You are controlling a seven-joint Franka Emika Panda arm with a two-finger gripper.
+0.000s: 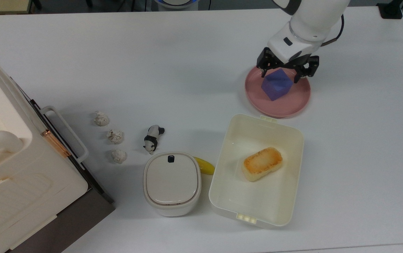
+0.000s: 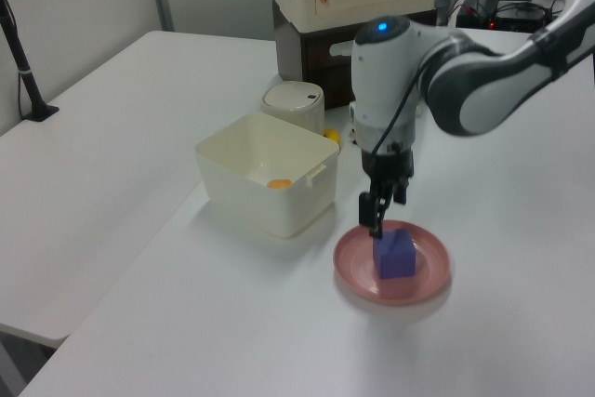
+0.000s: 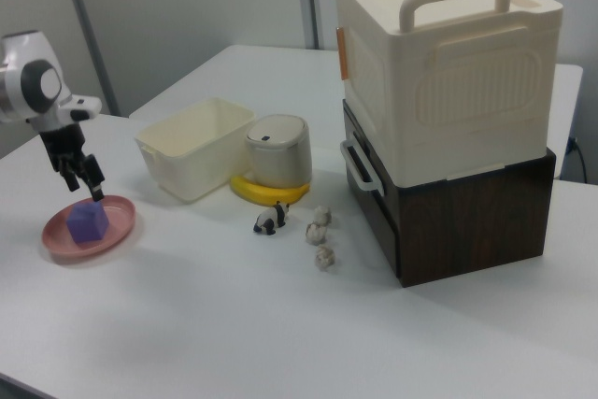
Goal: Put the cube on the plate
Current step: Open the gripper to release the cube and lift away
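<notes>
Fingers (image 1: 264, 66) spread apart, nothing between them. Gripper (image 1: 287, 72) sits just above the cube (image 1: 276, 84), no contact visible; in the left view the gripper (image 2: 381, 212) hangs over the cube's (image 2: 396, 255) top edge with a small gap, and in the right view the gripper (image 3: 82, 178) is above and slightly behind the cube (image 3: 88, 221).

Cube is flat on the plate (image 1: 294, 106), roughly centred, turned so a corner points toward the top view's bottom. The plate (image 2: 423, 281) lies flat on the table (image 1: 152, 59); same in the right view, plate (image 3: 117, 228) at the right view's far left.

Arm (image 1: 307, 21) comes in from the top view's upper edge; white and grey links with a blue light on top in the left view (image 2: 465, 81).

Just below the plate in the top view: cream rectangular bin (image 1: 286, 140), open, with a toasted piece of bread (image 1: 262, 163) inside. To the top view's left of the bin: small lidded white pot (image 1: 172, 182), a banana (image 1: 205, 166) wedged between pot and bin, partly hidden. Above the pot: panda figurine (image 1: 153, 138). Further left: three pale crumpled lumps (image 1: 115, 136) in a column. Far left of the top view: large cream case (image 1: 8, 175) with a handle, stacked on a dark brown cabinet (image 3: 448, 212).
</notes>
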